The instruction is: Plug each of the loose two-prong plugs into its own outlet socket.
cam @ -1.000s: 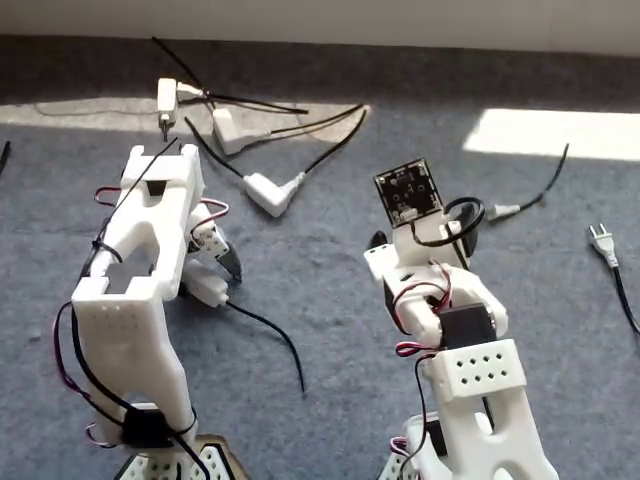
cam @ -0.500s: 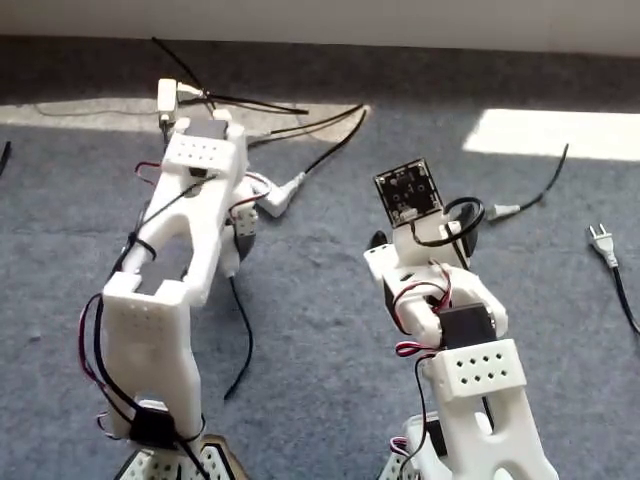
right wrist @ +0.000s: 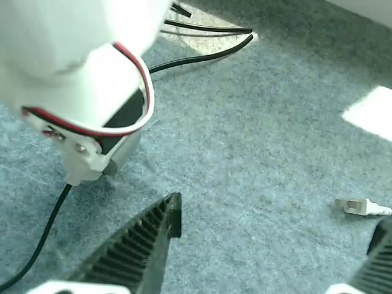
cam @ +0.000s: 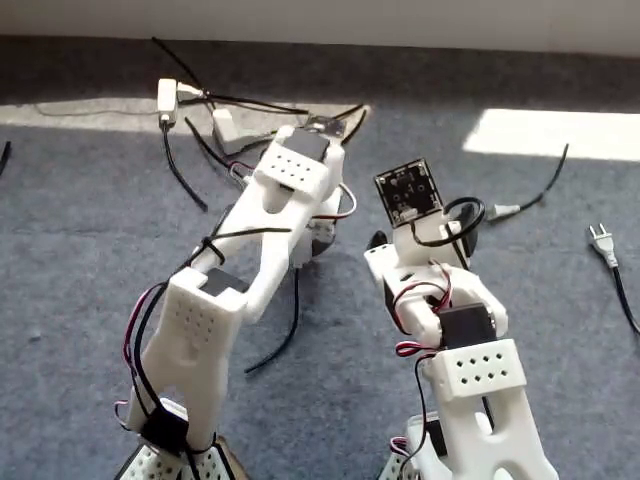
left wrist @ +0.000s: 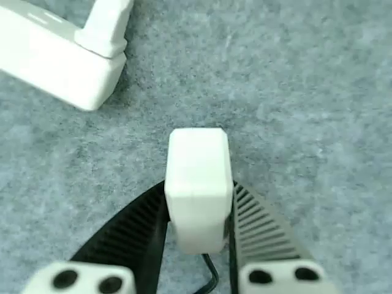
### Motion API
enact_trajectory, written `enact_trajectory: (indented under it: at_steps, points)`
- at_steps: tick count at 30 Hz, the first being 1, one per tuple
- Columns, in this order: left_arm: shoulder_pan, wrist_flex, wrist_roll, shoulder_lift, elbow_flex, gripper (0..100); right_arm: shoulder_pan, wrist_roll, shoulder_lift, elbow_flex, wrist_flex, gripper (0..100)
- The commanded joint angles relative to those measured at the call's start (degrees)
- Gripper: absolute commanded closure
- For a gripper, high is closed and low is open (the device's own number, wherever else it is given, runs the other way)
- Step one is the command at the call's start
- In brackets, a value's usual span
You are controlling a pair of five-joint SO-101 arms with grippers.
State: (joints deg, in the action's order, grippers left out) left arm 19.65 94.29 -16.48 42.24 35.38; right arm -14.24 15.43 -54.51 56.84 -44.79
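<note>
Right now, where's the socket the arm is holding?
In the left wrist view, the left gripper holds the socket over the carpet, near a white block.

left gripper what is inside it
A white rectangular plastic connector block is clamped in the left gripper, its thin black cable running out behind. Whether its far face carries prongs or slots cannot be seen; the block itself covers that.

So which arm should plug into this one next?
Probably right. The left gripper is shut on a white socket, and another socket lies close ahead of it. The right gripper is open and empty.
</note>
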Motion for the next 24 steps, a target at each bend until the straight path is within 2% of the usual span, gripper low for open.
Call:
enact_trajectory:
  at_steps: [1,5,10,13,18,24]
  points:
    - [-3.65,-0.70,3.69,7.60,2.24,99,-0.04,0.70,-1.10,-0.22,1.19,55.4]
    - [-8.04,-0.70,10.90,9.80,2.24,99,-0.04,0.70,-1.10,-0.22,1.19,55.4]
    - [-11.82,1.05,15.12,8.31,2.24,98,-0.31,0.70,-1.10,-0.22,1.19,55.4]
    - [-13.05,3.96,18.29,6.37,2.24,89,-0.31,0.70,-1.10,-0.22,1.19,55.4]
    - [-17.89,5.45,18.46,2.68,1.98,72,-0.31,0.70,-1.10,-0.13,1.19,55.4]
    - [-25.10,5.27,18.46,0.84,2.15,67,-0.40,0.70,-1.10,2.33,4.53,55.4]
